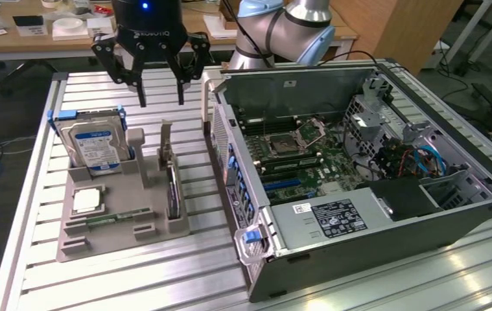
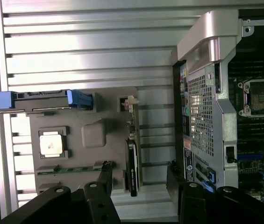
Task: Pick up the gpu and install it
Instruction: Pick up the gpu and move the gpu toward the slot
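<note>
Claw (image 1: 161, 100) is held wide and empty above the gpu (image 1: 173, 191), which is stood edge-on, long axis set across the closing direction.

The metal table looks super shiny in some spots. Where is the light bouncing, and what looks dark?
Exterior view: glare streaks the slatted table at the exterior view's right, beside the computer case, whose interior looks dimmer. Wrist view: the table slats wash out almost white, the case's silver corner gleams, and the gripper shows as a dark shape.
</note>
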Motion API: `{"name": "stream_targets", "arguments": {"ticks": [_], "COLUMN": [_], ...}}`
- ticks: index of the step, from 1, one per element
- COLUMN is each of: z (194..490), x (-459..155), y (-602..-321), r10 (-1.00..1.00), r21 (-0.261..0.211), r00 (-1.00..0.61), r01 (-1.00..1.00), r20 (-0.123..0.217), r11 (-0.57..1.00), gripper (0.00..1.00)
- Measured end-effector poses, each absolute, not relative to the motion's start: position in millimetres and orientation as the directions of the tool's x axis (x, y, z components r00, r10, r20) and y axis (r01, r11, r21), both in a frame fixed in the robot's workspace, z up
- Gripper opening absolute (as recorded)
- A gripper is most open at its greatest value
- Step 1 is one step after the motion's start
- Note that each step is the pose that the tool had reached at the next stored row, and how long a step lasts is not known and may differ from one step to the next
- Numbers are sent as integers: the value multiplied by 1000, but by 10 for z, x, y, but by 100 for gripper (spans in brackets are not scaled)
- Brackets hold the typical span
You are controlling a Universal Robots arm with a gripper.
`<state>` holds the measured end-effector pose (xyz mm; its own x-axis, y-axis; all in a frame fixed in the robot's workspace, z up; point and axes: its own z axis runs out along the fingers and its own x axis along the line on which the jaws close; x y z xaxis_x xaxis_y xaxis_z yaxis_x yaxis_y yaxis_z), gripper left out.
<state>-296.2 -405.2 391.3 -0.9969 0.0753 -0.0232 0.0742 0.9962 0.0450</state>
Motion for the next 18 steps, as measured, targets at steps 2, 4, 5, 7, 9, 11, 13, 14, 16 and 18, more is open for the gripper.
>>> {"name": "stream_targets", "arguments": {"ticks": [2, 4, 5, 7, 9, 11, 13, 14, 16, 18], "z": [3894, 3879, 3870, 3842, 3810, 3780, 3754, 3740, 3715, 3682], "x": [-2962, -2962, -2962, -2962, -2963, -2963, -2962, -2962, -2962, -2962], "y": [-4070, -4098, -4109, -4122, -4128, -4131, -4132, -4132, -4132, -4133], "r10": [75, 75, 75, 75, 75, 75, 75, 75, 74, 74], "r21": [45, 45, 45, 45, 45, 45, 45, 45, 45, 45], "r00": [-997, -997, -997, -997, -997, -997, -997, -997, -997, -997], "r01": [74, 74, 74, 74, 74, 74, 74, 73, 73, 73], "r20": [-23, -23, -23, -23, -23, -22, -21, -21, -21, -21], "r11": [996, 996, 996, 996, 996, 996, 996, 996, 996, 996], "gripper": [59, 59, 59, 59, 59, 59, 59, 59, 59, 59]}}
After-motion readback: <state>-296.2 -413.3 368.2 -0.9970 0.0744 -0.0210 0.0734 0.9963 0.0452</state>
